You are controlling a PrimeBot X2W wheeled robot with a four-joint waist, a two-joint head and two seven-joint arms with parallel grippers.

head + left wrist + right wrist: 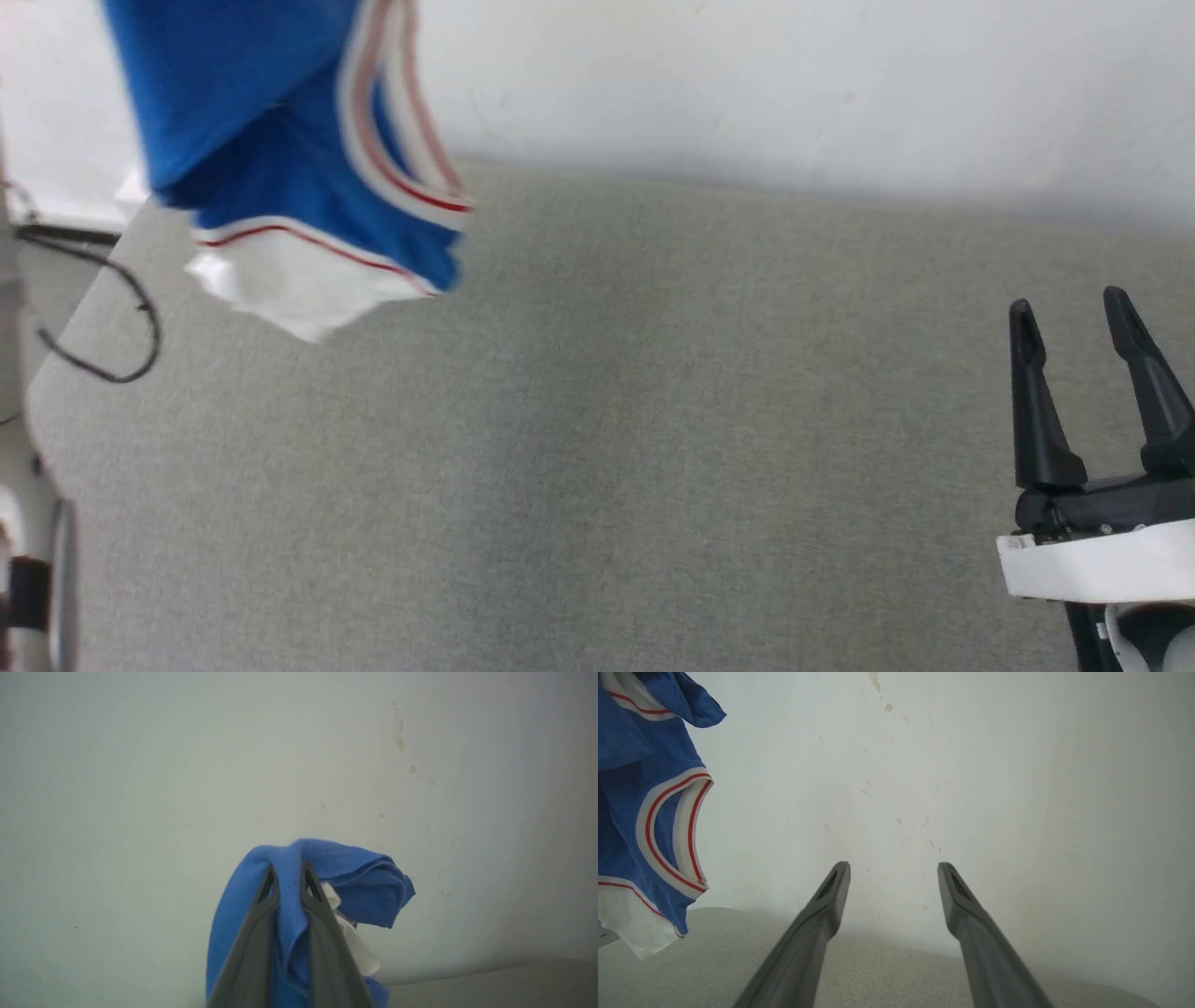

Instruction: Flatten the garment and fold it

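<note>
The left claw [288, 871] is clamped on a fold of the blue shirt [271, 159], with cloth bunched between and over its fingers. The shirt hangs at the upper left of the head view, before the white wall [794, 84], its striped trim and a white sleeve lowest. It seems clear of the grey table [607, 448], though blur makes that uncertain. The right claw [1069, 313] stands wide open and empty over the table's right side, well apart from the shirt. A black cable [140, 317] loops at the table's left edge.
</note>
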